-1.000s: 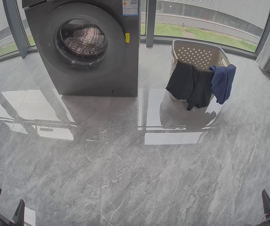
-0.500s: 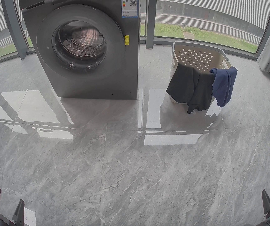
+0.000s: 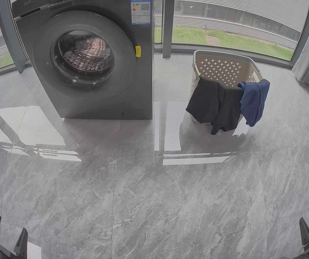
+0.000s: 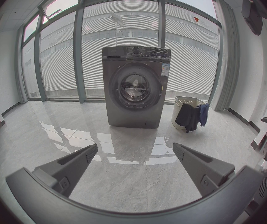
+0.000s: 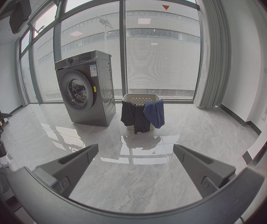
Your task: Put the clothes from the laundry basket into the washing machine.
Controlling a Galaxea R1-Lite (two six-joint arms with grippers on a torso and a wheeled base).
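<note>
The left gripper [image 4: 134, 147] and right gripper [image 5: 135, 147] hang spread and empty, high over the grey floor [image 3: 161, 205]. Farther off, black clothes [image 3: 214, 103] and a blue garment [image 3: 253, 98] drape over the rim of the laundry basket [image 3: 226, 54]. The basket stands beside the washing machine [image 3: 89, 98]. The machine's front carries a blue-and-white label [image 3: 140, 10] and a small yellow tag [image 3: 138, 51], with print too small to read.

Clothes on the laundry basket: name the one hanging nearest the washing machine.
The black garment; the blue garment hangs at the corner farther from the washing machine.
</note>
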